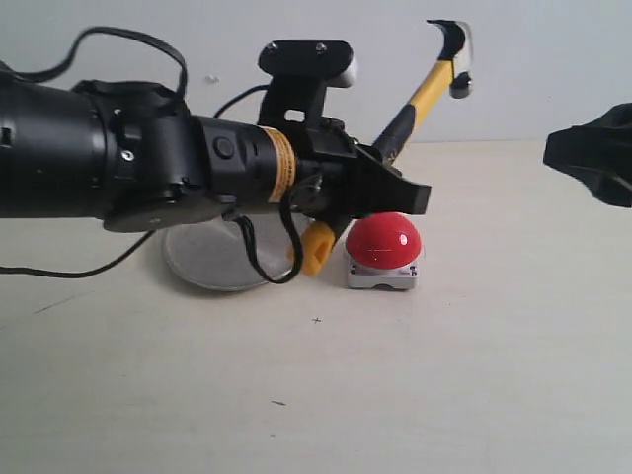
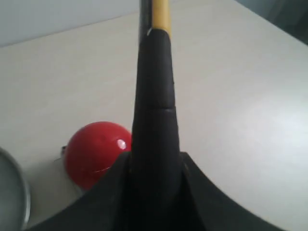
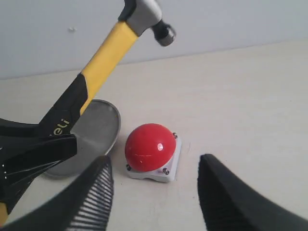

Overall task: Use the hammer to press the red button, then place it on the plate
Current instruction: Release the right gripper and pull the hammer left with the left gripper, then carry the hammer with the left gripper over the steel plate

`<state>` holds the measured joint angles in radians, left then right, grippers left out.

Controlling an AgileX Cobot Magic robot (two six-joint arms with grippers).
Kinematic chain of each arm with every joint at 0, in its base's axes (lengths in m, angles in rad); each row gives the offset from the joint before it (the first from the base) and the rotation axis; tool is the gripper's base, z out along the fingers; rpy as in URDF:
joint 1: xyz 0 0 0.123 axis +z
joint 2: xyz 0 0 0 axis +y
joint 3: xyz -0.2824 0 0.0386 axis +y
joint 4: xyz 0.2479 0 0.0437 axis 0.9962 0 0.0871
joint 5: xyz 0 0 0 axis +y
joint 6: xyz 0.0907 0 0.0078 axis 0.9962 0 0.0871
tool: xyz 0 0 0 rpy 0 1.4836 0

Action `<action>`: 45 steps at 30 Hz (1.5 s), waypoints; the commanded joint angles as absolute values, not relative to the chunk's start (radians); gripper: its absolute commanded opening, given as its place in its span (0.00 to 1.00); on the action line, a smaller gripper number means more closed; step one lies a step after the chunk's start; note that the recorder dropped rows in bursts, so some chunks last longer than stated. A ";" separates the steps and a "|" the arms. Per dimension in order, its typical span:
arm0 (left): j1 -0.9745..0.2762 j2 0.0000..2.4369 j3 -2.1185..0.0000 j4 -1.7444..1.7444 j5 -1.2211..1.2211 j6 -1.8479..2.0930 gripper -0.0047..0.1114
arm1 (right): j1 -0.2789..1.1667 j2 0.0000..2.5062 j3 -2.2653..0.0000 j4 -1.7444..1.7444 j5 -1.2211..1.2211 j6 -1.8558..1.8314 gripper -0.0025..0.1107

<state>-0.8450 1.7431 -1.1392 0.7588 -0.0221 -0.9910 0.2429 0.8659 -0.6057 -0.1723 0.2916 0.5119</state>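
Observation:
My left gripper [image 1: 390, 188] is shut on the black grip of the hammer [image 1: 420, 99], held in the air with its grey metal head raised toward the upper right. The yellow loop end [image 1: 316, 247] hangs below the gripper. In the left wrist view the hammer handle [image 2: 155, 96] runs straight out from between the jaws. The red button [image 1: 384, 240] sits on its grey-white base on the table, just below and in front of the left gripper. The silver plate [image 1: 202, 259] lies behind the left arm, partly hidden. My right gripper [image 3: 154, 192] is open and empty, off to the right, facing the red button [image 3: 149, 147].
The left arm's thick black body [image 1: 89, 148] and its cables fill the left of the exterior view. A pale wall stands behind the table. The right arm [image 1: 592, 153] shows only at the right edge. The plate [image 3: 94, 132] lies next to the button.

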 commanded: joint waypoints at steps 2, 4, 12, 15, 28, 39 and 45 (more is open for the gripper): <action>-0.837 1.601 -1.046 0.807 -0.021 -0.966 0.04 | 0.245 0.683 -0.526 -0.094 0.209 0.355 0.16; -0.837 1.564 -1.001 0.812 -0.021 -0.960 0.04 | 0.245 0.608 -0.453 -0.094 0.125 0.329 0.03; -0.837 1.381 -0.816 0.833 -0.085 -0.949 0.04 | 0.245 0.421 -0.051 -0.244 -0.399 0.255 0.02; -0.837 1.386 -0.788 0.833 -0.085 -0.949 0.04 | 0.245 0.421 -0.029 -0.244 -0.390 0.255 0.02; -0.837 1.485 -0.765 0.830 -0.091 -0.949 0.04 | 0.245 0.051 0.000 -0.244 -0.366 0.266 0.02; -0.837 1.490 -0.767 0.830 -0.069 -0.949 0.04 | 0.245 0.000 0.000 -0.218 -0.174 0.266 0.02; -0.837 1.490 -0.767 0.822 -0.057 -0.956 0.04 | 0.245 0.000 0.000 -0.051 0.097 0.275 0.02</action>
